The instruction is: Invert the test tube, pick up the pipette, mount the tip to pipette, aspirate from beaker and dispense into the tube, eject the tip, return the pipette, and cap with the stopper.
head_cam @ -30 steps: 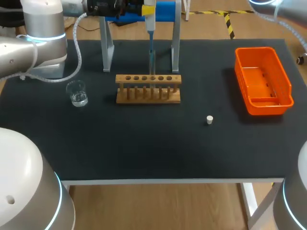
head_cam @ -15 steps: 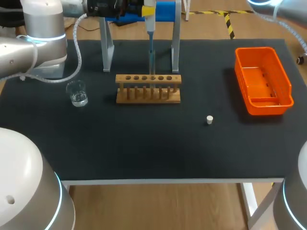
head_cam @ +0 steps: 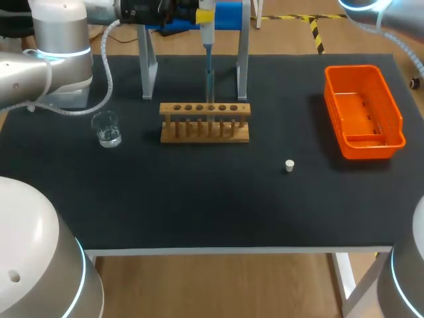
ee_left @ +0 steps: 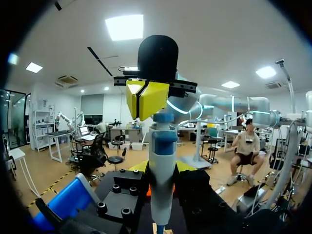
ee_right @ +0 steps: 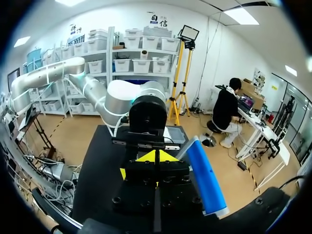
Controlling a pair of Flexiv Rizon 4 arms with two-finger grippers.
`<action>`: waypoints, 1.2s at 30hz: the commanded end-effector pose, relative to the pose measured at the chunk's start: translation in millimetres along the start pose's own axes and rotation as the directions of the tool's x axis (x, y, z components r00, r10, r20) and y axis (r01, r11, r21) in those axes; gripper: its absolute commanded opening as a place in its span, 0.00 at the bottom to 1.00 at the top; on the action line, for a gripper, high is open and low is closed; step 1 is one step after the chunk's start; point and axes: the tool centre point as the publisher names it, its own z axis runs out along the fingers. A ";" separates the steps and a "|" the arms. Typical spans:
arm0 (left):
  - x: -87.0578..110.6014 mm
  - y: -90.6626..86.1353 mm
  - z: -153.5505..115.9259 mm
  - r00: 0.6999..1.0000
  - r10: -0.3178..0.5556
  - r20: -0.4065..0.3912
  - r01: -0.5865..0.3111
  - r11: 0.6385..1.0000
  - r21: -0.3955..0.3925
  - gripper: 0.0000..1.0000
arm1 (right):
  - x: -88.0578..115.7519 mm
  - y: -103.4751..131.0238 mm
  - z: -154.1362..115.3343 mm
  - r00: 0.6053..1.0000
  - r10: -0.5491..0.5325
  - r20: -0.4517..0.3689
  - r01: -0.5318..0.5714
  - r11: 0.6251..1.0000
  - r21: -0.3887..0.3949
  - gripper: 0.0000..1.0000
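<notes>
So the pipette (head_cam: 208,53) is hanging straight up and down over the back middle of the table, clamped in the left gripper (ee_left: 162,168). In the left wrist view you can see a sliver of yellow fingertip on each side of the white body, so that's a proper grip. Its thin blue tip points down at the wooden rack (head_cam: 205,122), right around the fourth hole from the left. I honestly can't make out whether there's a tube in that hole.

Working out from the rack in the head view:
- At 12 o'clock, just behind it, there's a metal stand (head_cam: 147,66) with a blue roll (head_cam: 228,13) across the top. The pipette comes down between its two legs.
- The beaker (head_cam: 106,129) is at 9 o'clock, a little way off, upright with some clear liquid in the bottom.
- The small white stopper (head_cam: 289,165) is at about 4 o'clock, sitting by itself on the black mat.
- The orange bin (head_cam: 363,111) is at 3 o'clock, well apart, near the table's right edge.

The left arm (head_cam: 59,46) comes in from 10 o'clock. The right arm (head_cam: 391,10) only just shows at 2 o'clock.

The right gripper (ee_right: 156,158) has its yellow tips pinched together with nothing between them. From the left wrist view it sits up by the top end of the pipette, and I can't tell if it's touching.
</notes>
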 end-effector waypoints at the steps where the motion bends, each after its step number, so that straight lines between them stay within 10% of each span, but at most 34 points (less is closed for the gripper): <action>1: -3.4 -4.6 -1.0 1.000 0.002 -0.002 -0.002 1.000 0.003 0.00 | 3.2 -6.1 2.7 1.000 0.002 -0.003 -0.002 1.000 0.005 0.00; 36: -3.4 -4.6 -1.0 1.000 0.002 -0.002 -0.002 1.000 0.003 0.00 | 0.8 17.6 -40.8 0.997 -0.035 0.067 0.041 0.995 -0.089 0.00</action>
